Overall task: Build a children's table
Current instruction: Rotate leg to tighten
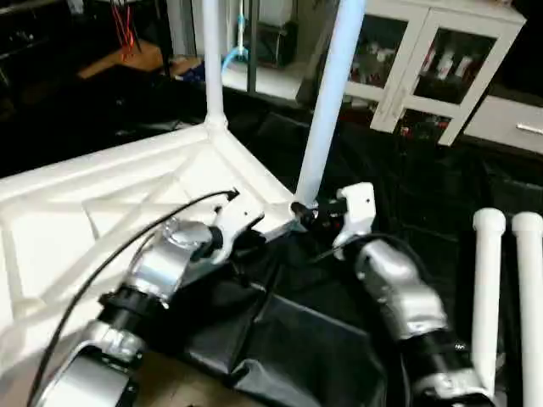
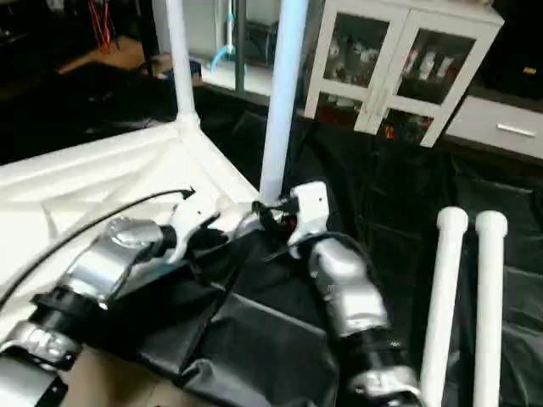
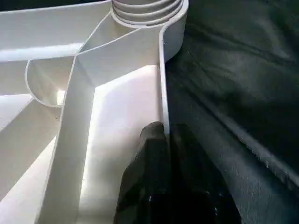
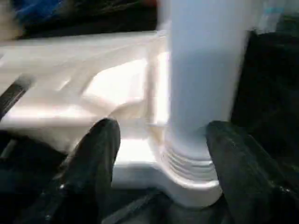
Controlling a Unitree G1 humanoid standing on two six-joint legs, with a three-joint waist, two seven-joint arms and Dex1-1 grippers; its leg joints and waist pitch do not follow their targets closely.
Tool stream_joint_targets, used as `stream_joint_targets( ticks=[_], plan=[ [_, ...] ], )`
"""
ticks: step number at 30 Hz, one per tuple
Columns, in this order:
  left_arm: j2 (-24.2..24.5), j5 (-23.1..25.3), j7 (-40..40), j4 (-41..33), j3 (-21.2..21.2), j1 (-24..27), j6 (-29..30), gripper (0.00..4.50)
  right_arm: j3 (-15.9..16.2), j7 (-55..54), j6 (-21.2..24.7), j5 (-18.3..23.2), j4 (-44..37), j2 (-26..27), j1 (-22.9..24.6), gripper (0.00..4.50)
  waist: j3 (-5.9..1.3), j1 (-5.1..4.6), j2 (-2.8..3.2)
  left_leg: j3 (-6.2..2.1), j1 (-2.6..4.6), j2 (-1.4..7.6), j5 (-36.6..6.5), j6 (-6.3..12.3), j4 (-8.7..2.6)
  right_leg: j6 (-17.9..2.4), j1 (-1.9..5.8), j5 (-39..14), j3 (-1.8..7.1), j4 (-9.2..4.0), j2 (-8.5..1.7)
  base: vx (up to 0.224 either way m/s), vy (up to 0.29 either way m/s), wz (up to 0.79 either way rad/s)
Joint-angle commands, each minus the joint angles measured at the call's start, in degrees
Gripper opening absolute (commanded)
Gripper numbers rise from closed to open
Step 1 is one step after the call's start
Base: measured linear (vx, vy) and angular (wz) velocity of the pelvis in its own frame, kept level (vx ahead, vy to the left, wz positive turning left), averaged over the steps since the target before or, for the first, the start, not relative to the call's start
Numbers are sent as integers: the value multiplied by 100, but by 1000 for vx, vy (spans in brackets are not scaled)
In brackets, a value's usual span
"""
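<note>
While the upturned tabletop (image 1: 110, 195) lies ribs-up on the black cloth (image 1: 288, 339), two legs (image 1: 327, 110) stand in its corner sockets. Left gripper (image 3: 164, 135) pinches the tabletop's rim; right gripper (image 4: 161, 140) straddles the near-corner leg, fingers apart. Two spare legs (image 1: 488, 288) lie well clear.

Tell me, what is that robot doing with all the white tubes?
It is building a little table. The tabletop lies upside down, and two legs stand in its corners: a far leg and a near leg. The left gripper pinches the tabletop's rim. The right gripper has its fingers spread on both sides of the near leg's foot. Two spare legs lie on the black cloth, waiting.
</note>
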Motion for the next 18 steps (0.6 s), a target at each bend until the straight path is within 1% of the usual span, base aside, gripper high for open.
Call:
stream_joint_targets(
  ticks=[1, 2, 3, 4, 5, 6, 7, 8, 9, 10, 11, 12, 13, 14, 15, 16, 17, 18],
  plan=[
    [206, 49, -475, -41, -290, 179, -57, 0, 63, 743, 284, 196, -298, -341, 30, 310, -339, 48, 32, -127, 42, 333, -2308, -23, -514, -836, 196, -2175, 306, -324, -280, 55, -17, 3],
    [337, -56, -818, -215, -357, 281, -278, 0, 48, 1160, 329, 273, -387, -600, 77, 310, -342, 78, 21, -90, 74, 347, -2233, -21, -493, -877, 141, -2114, 342, -322, -278, 55, -17, 3],
    [363, -96, -913, -263, -368, 307, -319, 0, 43, 1251, 340, 288, -401, -654, 85, 310, -354, 93, 29, -79, 80, 347, -2164, -15, -482, -924, 135, -1986, 358, -296, -272, 68, -22, 8],
    [453, -242, -1227, -454, -422, 403, -398, 0, 48, 1525, 315, 322, -449, -811, 121, 310, -356, 128, 6, -31, 75, 346, -2007, 29, -463, -1046, 112, -1775, 408, -237, -245, 70, -22, 7],
    [501, -293, -1352, -544, -464, 448, -401, 0, 74, 1655, 284, 331, -462, -890, 134, 310, -373, 143, -3, -18, 77, 342, -1918, 44, -449, -1084, 111, -1670, 428, -214, -238, 70, -22, 7],
    [535, -338, -1447, -616, -493, 485, -386, 0, 100, 1765, 233, 330, -467, -952, 144, 310, -394, 166, 5, -6, 82, 340, -1781, 71, -429, -1139, 109, -1485, 445, -175, -230, 80, -19, 8],
    [558, -386, -1535, -681, -513, 520, -387, 0, 120, 1847, 172, 322, -465, -994, 150, 310, -407, 191, 8, 26, 94, 344, -1533, 155, -407, -1265, 90, -1158, 457, -132, -206, 93, -16, 9],
    [575, -447, -1637, -733, -514, 547, -404, 0, 148, 1904, 171, 341, -485, -1034, 153, 310, -443, 219, 16, 53, 105, 333, -1153, 261, -363, -1423, 104, -638, 462, -51, -186, 93, -16, 9],
    [587, -508, -1730, -780, -509, 567, -392, 0, 174, 1966, 181, 372, -511, -1066, 154, 310, -466, 242, 3, 65, 61, 316, -639, 436, -329, -1550, 150, -52, 459, 36, -163, 92, -10, 2],
    [597, -559, -1798, -837, -507, 583, -355, 0, 190, 2027, 191, 410, -542, -1083, 157, 310, -478, 268, -4, 74, 46, 303, -421, 526, -304, -1595, 166, 184, 462, 72, -160, 77, -8, 0],
    [603, -585, -1840, -869, -500, 595, -363, 0, 202, 2119, 250, 466, -592, -1110, 164, 310, -481, 309, -10, 103, 75, 286, -189, 661, -272, -1681, 142, 480, 474, 105, -148, 77, -8, 0],
    [603, -585, -1840, -869, -500, 595, -363, 0, 202, 2119, 250, 466, -592, -1110, 164, 310, -493, 336, -14, 100, 69, 288, -50, 785, -256, -1727, 168, 604, 487, 130, -158, 57, -7, 2],
    [603, -602, -1864, -884, -489, 600, -357, 0, 207, 2234, 317, 545, -645, -1129, 171, 310, -490, 344, -18, 101, 65, 288, -11, 823, -253, -1728, 169, 595, 497, 132, -160, 0, 0, 0],
    [618, -614, -1903, -894, -487, 602, -371, 0, 229, 2395, 384, 601, -691, -1168, 171, 310, -479, 357, -13, 101, 68, 288, -87, 847, -256, -1722, 173, 431, 509, 118, -149, 0, 0, 0],
    [633, -622, -1933, -900, -486, 603, -377, 0, 248, 2524, 430, 638, -721, -1200, 169, 310, -466, 362, -14, 96, 62, 297, -226, 808, -270, -1672, 182, 170, 510, 100, -147, 0, 0, 0],
    [641, -627, -1948, -900, -485, 601, -382, 0, 264, 2597, 443, 648, -725, -1220, 164, 284, -460, 363, -23, 95, 63, 303, -300, 771, -278, -1634, 184, 30, 511, 87, -148, 0, 0, 0],
    [661, -639, -1980, -916, -476, 607, -387, 0, 271, 2703, 453, 635, -722, -1242, 155, 284, -443, 361, -17, 93, 66, 311, -508, 672, -298, -1568, 178, -287, 514, 59, -154, 0, 0, 0],
    [661, -639, -1980, -916, -476, 607, -387, 0, 271, 2703, 453, 635, -722, -1242, 155, 284, -433, 359, -15, 92, 69, 316, -636, 609, -308, -1530, 170, -464, 516, 41, -153, 0, 0, 0]
  ],
)
